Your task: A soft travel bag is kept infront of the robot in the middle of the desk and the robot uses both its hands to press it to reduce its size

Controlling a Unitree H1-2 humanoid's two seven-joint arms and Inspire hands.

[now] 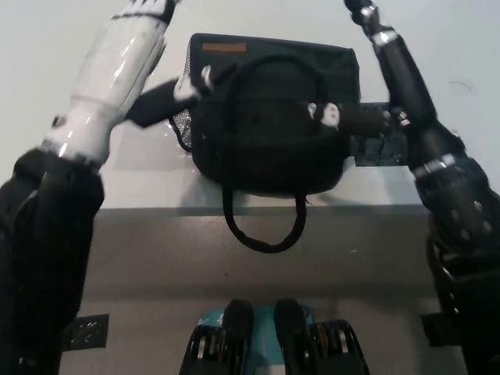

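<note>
- One soft travel bag (269,125), black, lies flat on the desk (47,47), roughly mid-width and close to the near edge.
- One orange-brown label (225,48) sits at the bag's far left corner.
- Two carry handles: one arched over the bag's top panel (234,82), one hanging as a loop (262,234) past the desk's near edge.
- One mesh pocket (184,117) shows on the bag's left end.
- One dark flat patch (383,144) lies on the desk just right of the bag, partly hidden by the right arm.
- One pale taped patch (152,152) shows on the desk to the bag's left.
- One white left hand (144,12), raised over the desk left of the bag, fingers reaching out of frame at the top; a thumb-like part (195,84) hovers over the bag's upper left edge. Whether the fingers are spread or curled cannot be told; it holds nothing visible.
- One black right hand (383,47), stretched along the bag's right side, fingers running off the top edge; a thumb tip (324,113) hovers over the bag's right part. Its spread cannot be told either.
- Both forearms flank the bag, one on each side.
</note>
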